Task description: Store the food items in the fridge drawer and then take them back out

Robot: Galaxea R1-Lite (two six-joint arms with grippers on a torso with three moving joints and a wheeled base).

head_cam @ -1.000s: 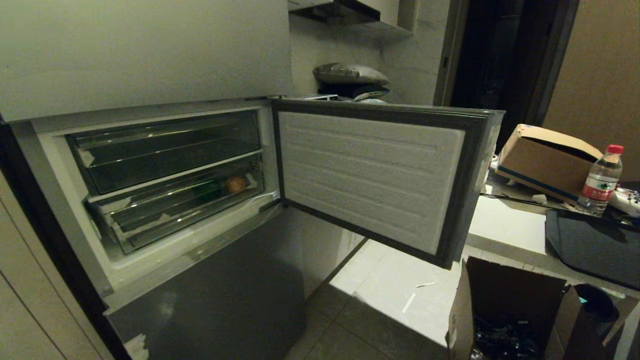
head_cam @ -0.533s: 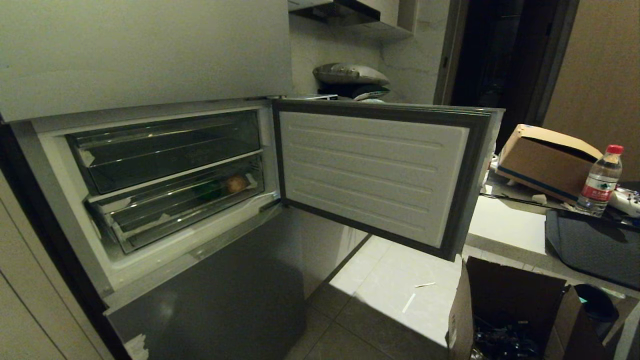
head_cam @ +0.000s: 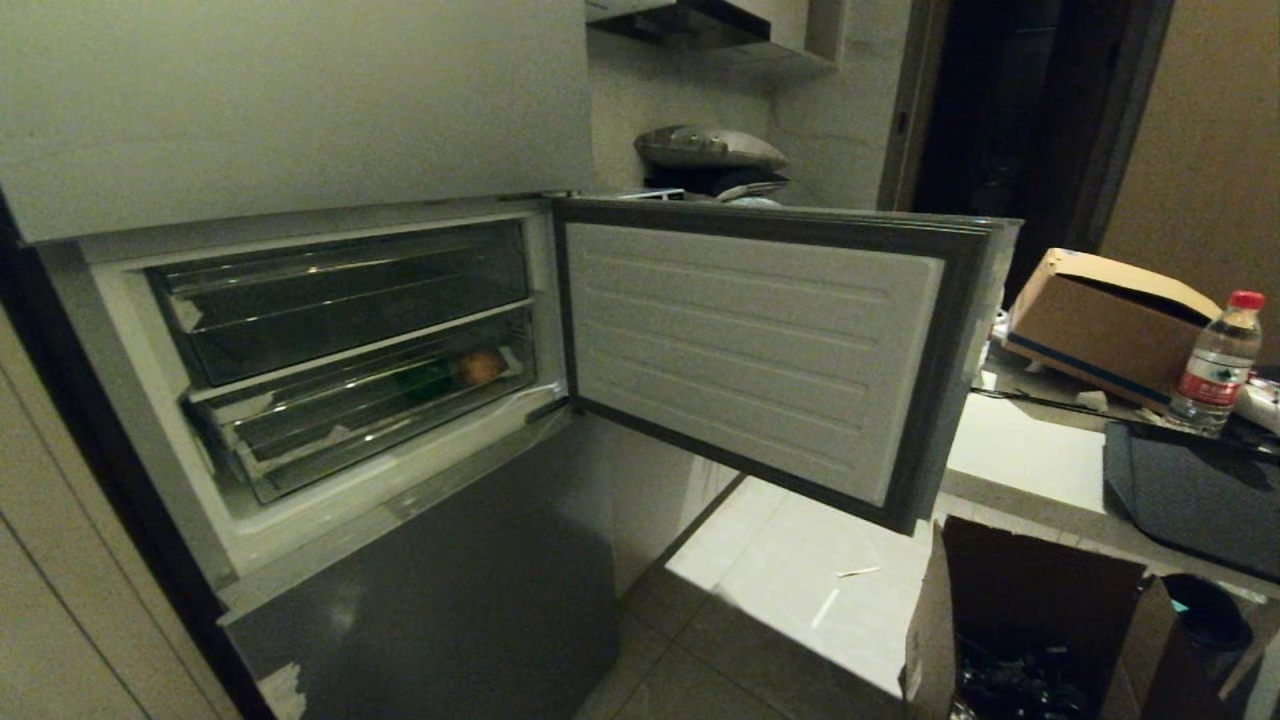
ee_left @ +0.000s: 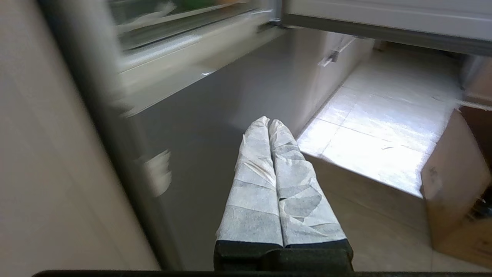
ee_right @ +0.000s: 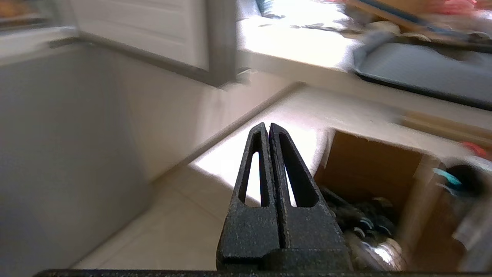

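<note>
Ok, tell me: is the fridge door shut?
No, the fridge door stands swung open, showing the fridge drawer with the food items inside.

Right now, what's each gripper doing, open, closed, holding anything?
Left gripper: closed, fingers pressed together, holding nothing.
Right gripper: closed, fingers together, holding nothing.

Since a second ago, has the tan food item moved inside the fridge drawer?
No. The tan food item sits at the same right end of the fridge drawer, beside the green item; the whole view shifted slightly because the camera moved.
</note>
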